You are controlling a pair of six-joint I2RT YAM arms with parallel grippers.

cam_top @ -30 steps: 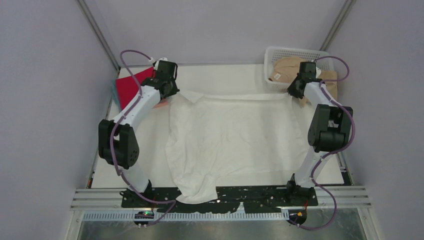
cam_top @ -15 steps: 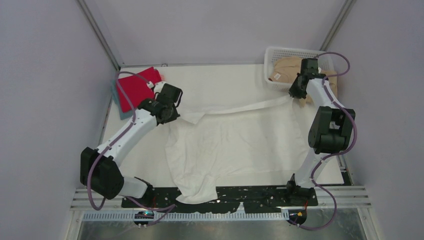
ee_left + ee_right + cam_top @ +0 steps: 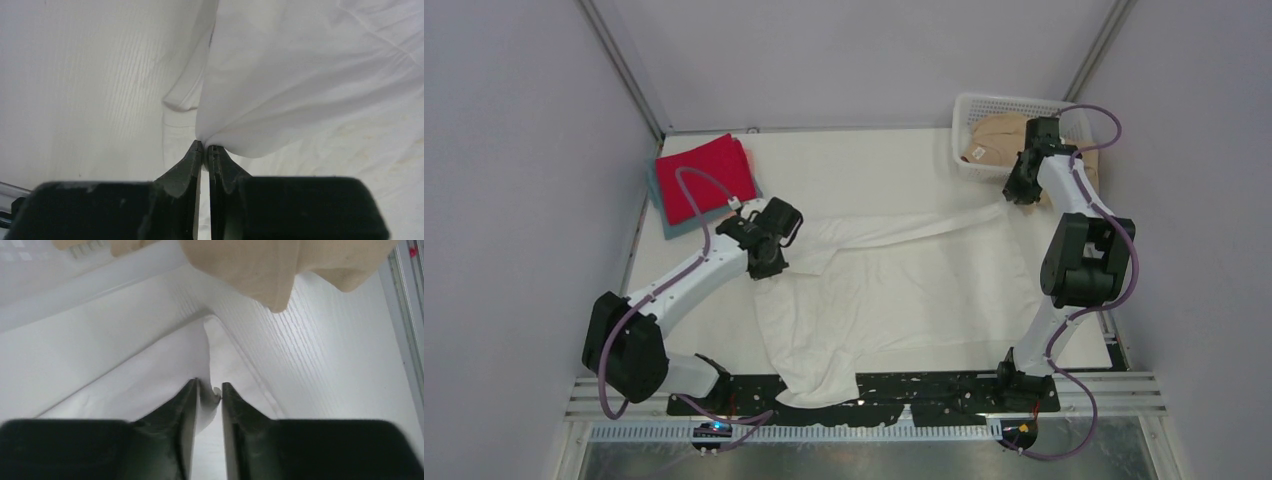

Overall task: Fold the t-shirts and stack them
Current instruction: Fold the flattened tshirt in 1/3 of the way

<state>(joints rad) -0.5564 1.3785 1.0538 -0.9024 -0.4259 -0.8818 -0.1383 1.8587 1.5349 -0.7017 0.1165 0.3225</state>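
Right now your left gripper (image 3: 205,148) is pinched tight on one end of the far hem of the white t-shirt (image 3: 894,290), and your right gripper (image 3: 210,385) is letting go of the other end beside the basket (image 3: 1014,99). That hem runs slantwise across the table, left end nearer you, with the body lying nearward of both claws. The neck label (image 3: 973,153) on the tan shirt (image 3: 999,135) is too small to read.

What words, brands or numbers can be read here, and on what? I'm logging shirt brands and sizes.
No text is legible in any view.
The neck label on the tan t-shirt in the basket: too small to read.
The white t-shirt: no print shows.
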